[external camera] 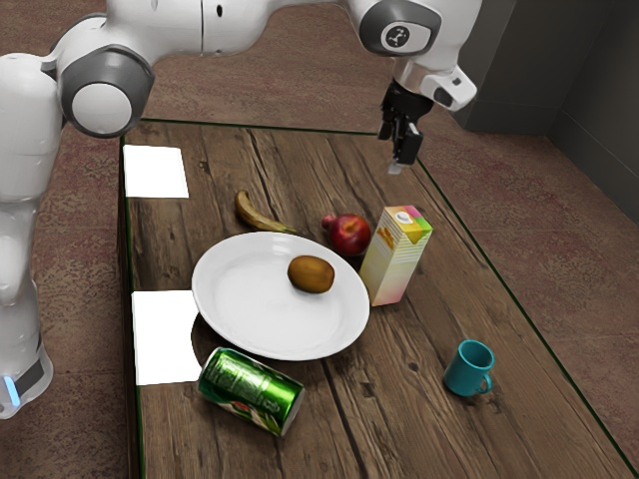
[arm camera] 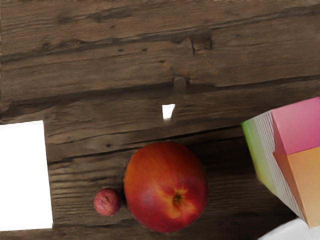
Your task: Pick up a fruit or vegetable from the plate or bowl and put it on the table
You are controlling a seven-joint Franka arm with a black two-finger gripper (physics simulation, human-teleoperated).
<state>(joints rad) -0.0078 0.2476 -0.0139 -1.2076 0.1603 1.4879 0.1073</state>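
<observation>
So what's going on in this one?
A white robot arm holds its black two-finger gripper up over the wooden table, apparently carrying nothing. A brown oval fruit lies on the round white plate. A red-orange round fruit, a small reddish one and a yellow-brown banana lie on the table.

The arm (external camera: 170,28) is white, smooth and fat like a tube. Its bend has a dark grey ring (external camera: 137,91) around a round white cap (external camera: 101,109). A little round badge (external camera: 397,37) sits on grey. Low down, a strip (external camera: 11,390) is light blue. The tool (external camera: 398,163) is black with pale tips.
</observation>
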